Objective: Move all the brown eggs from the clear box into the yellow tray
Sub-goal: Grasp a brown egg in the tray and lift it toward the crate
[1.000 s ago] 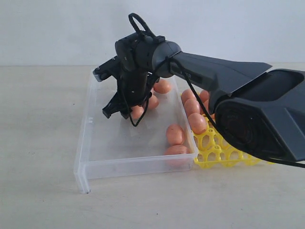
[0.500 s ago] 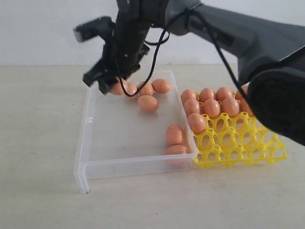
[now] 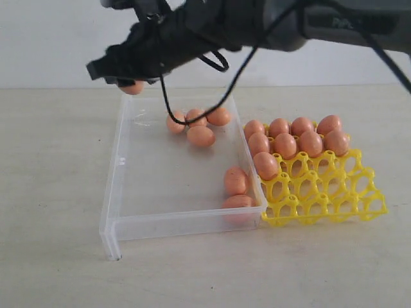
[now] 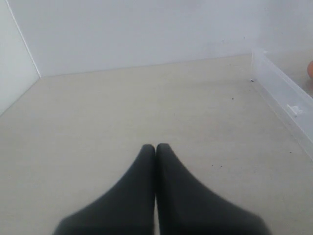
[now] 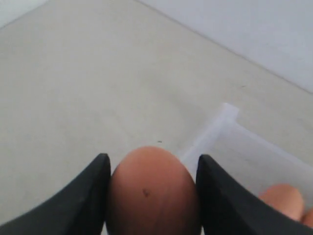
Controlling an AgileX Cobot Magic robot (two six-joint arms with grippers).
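yellow tray (image 3: pixel 321 199): about nine brown eggs (image 3: pixel 284 145) in already
clear box (image 3: pixel 164 189): six to go, mostly 12 o'clock end
right pincer (image 5: pixel 152 164): clamping one egg (image 5: pixel 151 198)
left pincer (image 4: pixel 155 149): closed, empty

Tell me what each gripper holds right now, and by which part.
The right gripper holds one brown egg, its fingers pressing the egg's two opposite sides. The left gripper is shut on nothing.

Soft, even, fairly bright light w/ only faint shadows beside the clear box (image 3: pixel 113 192) on the counter (image 3: pixel 51 192), no hard glare; ext. view is low-res w/ the dark arm (image 3: pixel 212 25) motion-blurred, and in both wrist views the near jaws sit out of focus, as does the egg in the right one.
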